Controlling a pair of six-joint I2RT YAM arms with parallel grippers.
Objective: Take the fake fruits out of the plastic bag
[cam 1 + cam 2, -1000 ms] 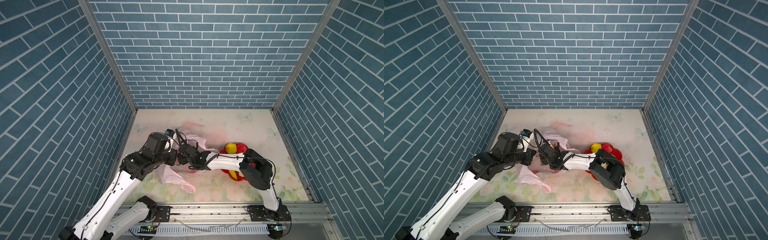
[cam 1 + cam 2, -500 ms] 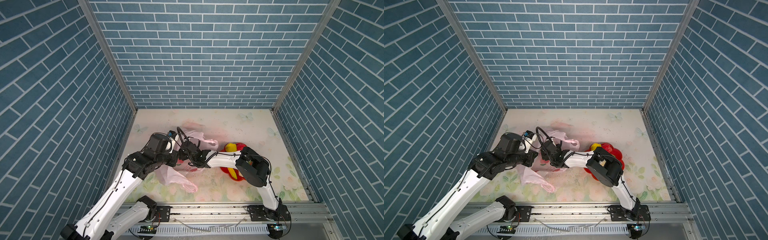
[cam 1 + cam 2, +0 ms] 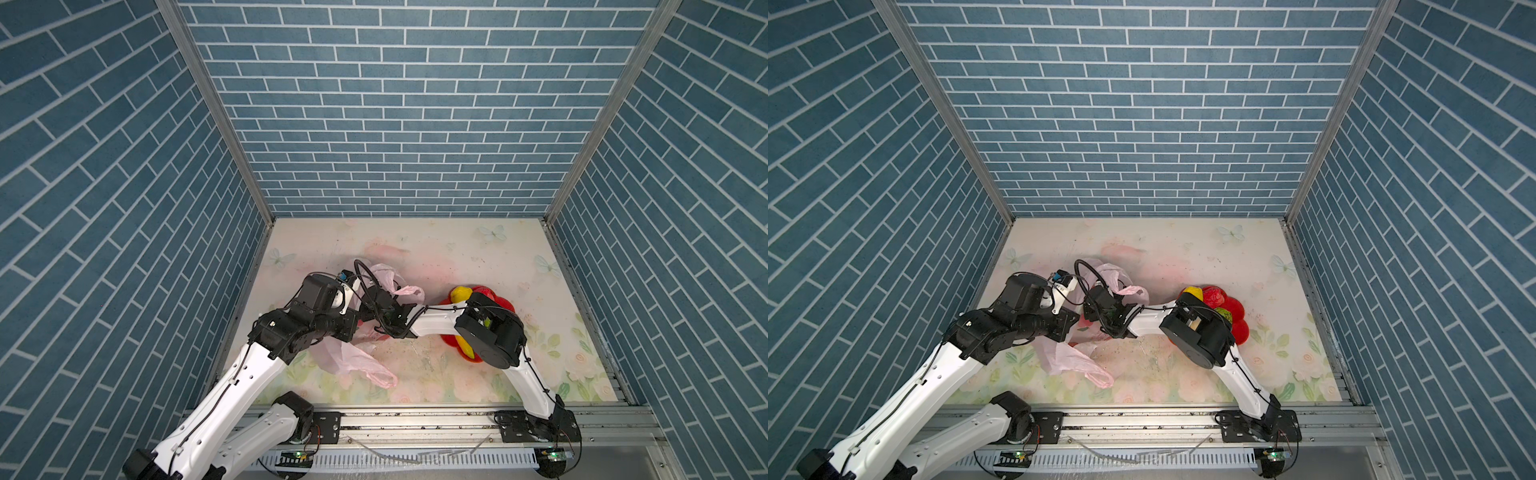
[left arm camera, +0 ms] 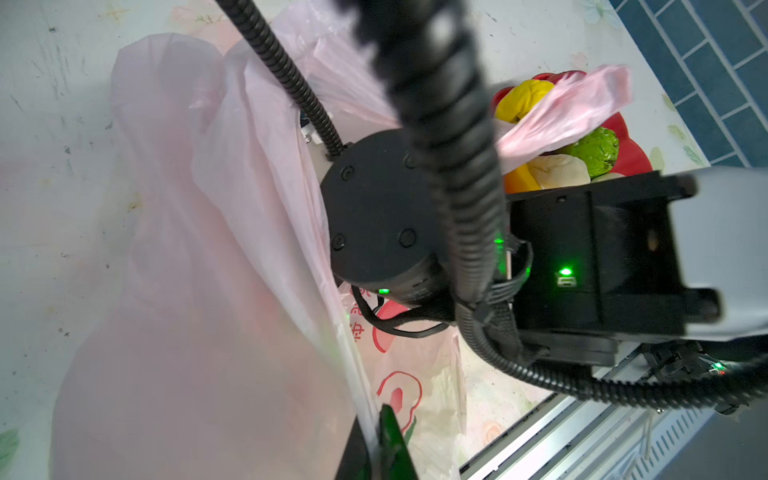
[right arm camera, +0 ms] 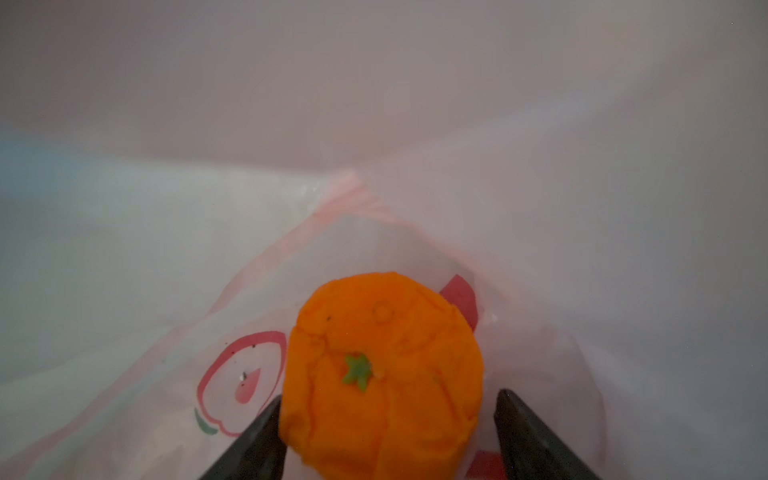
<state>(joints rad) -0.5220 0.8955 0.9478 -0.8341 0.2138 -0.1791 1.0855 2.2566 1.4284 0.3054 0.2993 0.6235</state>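
I'm pinching plastic bag (image 4: 208, 291) film shut in L gripper (image 4: 376, 440), thin/slippy | R gripper (image 5: 388, 397) jaws wide, straddling orange (image 5: 382, 365) inside bag | judging it light, squashy, so gripping across mid-belly

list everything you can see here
plastic bag: one, translucent pink with red prints, table left of centre
orange: one, orange, inside the bag
plate: one, red, flower-shaped, right of the bag
lemon: one, yellow, on the plate
berry: one, red, beside the lemon
bumpy ball: one, green, on the plate
cream ball: at least one, cream, on the plate
banana: one, yellow, plate's near edge
table: one, pale floral
left gripper: shut on the bag's film
right gripper: open, straddling the orange
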